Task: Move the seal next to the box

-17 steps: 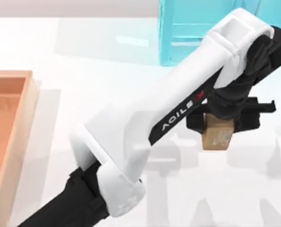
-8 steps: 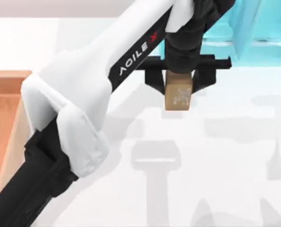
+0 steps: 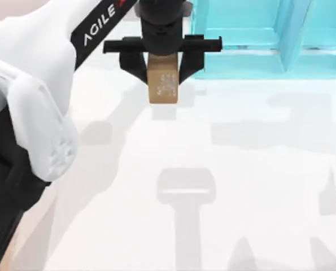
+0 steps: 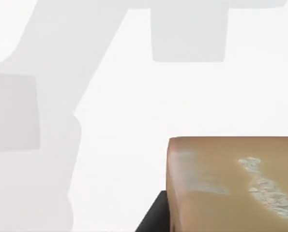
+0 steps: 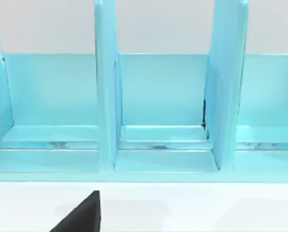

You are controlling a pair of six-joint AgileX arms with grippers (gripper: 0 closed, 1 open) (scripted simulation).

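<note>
Left end effector [image 3: 162, 63] around white-carved tan seal [image 3: 163, 86]

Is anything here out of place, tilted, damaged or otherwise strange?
Nothing stands out. The left gripper holds the seal squarely, above the table, beside the turquoise shelf. The seal looks whole, and the shelf stands upright.

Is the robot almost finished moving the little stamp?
About halfway. Done: the left end effector has the stamp pinched and lifted off the table. Happening now: it hangs near the turquoise shelf. Left: setting it down beside the box, then letting go.
</note>
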